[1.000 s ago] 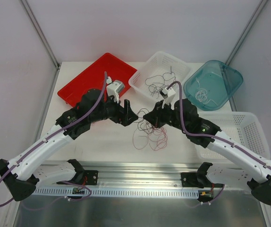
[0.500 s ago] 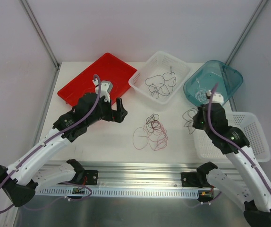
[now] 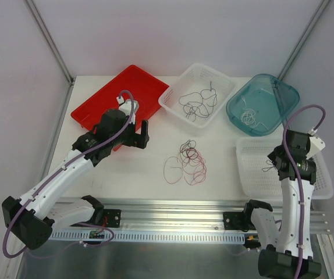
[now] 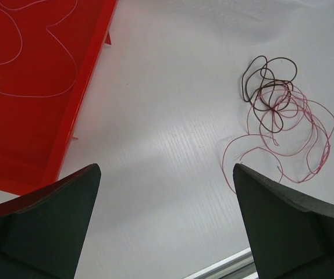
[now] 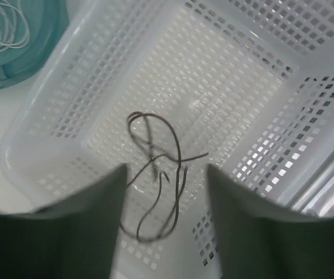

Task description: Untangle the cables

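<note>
Left pincer (image 3: 145,135): open, fingers (image 4: 50,221) spread wide with nothing between them, poised above bare bench (image 4: 155,116). The main tangle (image 4: 277,110) of dark red and near-black cables lies on the bench ahead of this pincer and to its right, well apart from it. Ahead-left sits the red tray (image 4: 16,128), with a whitish cable (image 4: 39,96) looped inside. Right pincer (image 5: 166,174): above the white perforated basket (image 5: 242,87), fingers apart, clamping nothing. One dark cable (image 5: 154,156) shows in the gap between them; I cannot tell whether it hangs or rests on the basket floor. The teal tub (image 5: 39,58) holding a whitish coil (image 5: 4,26) is ahead-left of this pincer.
</note>
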`<control>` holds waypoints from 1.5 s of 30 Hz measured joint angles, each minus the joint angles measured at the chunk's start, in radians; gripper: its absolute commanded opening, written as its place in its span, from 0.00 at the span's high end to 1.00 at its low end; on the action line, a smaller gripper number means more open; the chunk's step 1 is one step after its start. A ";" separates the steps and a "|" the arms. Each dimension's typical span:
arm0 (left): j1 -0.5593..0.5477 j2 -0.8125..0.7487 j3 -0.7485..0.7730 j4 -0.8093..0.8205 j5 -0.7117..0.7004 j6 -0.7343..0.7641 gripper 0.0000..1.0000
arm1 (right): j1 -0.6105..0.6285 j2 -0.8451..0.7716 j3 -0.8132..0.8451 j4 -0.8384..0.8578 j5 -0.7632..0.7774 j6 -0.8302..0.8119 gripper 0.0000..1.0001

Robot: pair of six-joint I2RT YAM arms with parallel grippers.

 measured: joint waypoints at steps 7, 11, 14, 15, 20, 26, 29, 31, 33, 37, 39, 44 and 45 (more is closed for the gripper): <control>0.019 0.016 -0.026 0.001 0.012 0.032 0.01 | -0.059 0.048 -0.011 0.012 -0.035 0.001 0.03; 0.019 0.014 -0.041 0.000 0.012 0.042 0.01 | -0.027 0.027 -0.011 0.053 -0.159 -0.049 0.14; 0.019 0.014 -0.041 0.001 0.011 0.046 0.01 | 0.070 0.012 -0.011 0.125 -0.298 -0.089 0.16; 0.019 0.014 -0.041 0.001 0.011 0.046 0.01 | 0.122 0.014 -0.011 0.150 -0.330 -0.097 0.16; 0.019 0.017 -0.041 0.001 0.011 0.046 0.01 | 0.405 0.135 0.006 0.260 -0.383 -0.112 0.16; 0.024 0.021 -0.041 0.001 -0.006 0.047 0.01 | 0.601 0.388 0.010 0.427 -0.350 -0.063 0.20; 0.026 0.025 -0.041 0.001 -0.008 0.047 0.01 | 0.648 0.511 0.021 0.505 -0.330 -0.038 0.23; 0.026 0.029 -0.042 0.001 -0.008 0.047 0.01 | 0.671 0.587 0.039 0.546 -0.316 -0.024 0.25; 0.026 0.033 -0.045 0.001 -0.008 0.047 0.01 | 0.690 0.654 0.059 0.587 -0.301 -0.012 0.28; 0.035 0.040 -0.047 0.001 -0.008 0.047 0.01 | 0.710 0.752 0.071 0.665 -0.286 0.006 0.38; 0.039 0.041 -0.047 0.001 -0.007 0.047 0.01 | 0.716 0.793 0.071 0.690 -0.285 0.014 0.39; 0.052 0.041 -0.047 0.001 -0.005 0.047 0.01 | 0.739 0.860 0.071 0.738 -0.286 0.024 0.44; 0.052 0.041 -0.047 0.001 -0.004 0.047 0.01 | 0.745 0.871 0.071 0.749 -0.287 0.026 0.45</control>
